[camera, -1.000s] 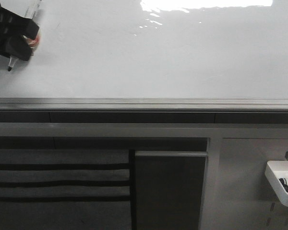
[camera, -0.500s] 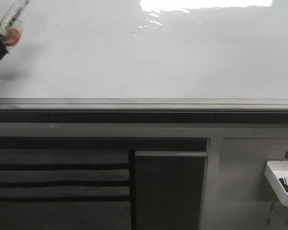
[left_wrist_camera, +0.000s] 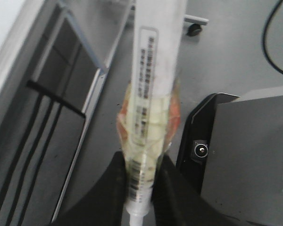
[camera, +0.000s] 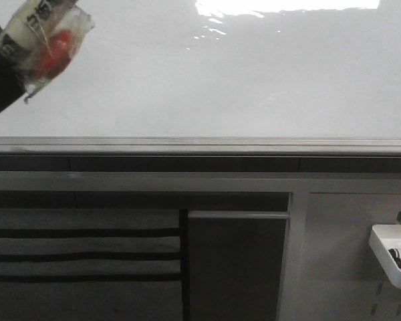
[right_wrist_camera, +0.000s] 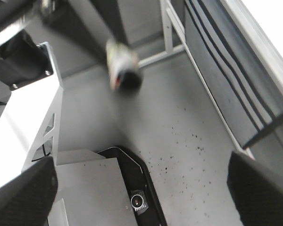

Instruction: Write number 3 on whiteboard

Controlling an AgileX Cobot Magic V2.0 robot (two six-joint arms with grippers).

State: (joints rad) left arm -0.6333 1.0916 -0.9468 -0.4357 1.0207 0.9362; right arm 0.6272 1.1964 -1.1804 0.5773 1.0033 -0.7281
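No number 3 was seen on the glossy, stiff whiteboard (camera: 240,80), filling the frame's upper half, while a light, tape-wrapped marker (left_wrist_camera: 148,117), judged slippery, was held clamped at its lower barrel by the left pincer (left_wrist_camera: 140,188); the right pincer (right_wrist_camera: 141,188) was spread wide, empty.

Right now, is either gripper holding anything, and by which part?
The left gripper grips a marker near its lower end. The right gripper is open, holding nothing.

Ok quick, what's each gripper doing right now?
Left gripper: closed on the marker.
Right gripper: open, holding nothing.
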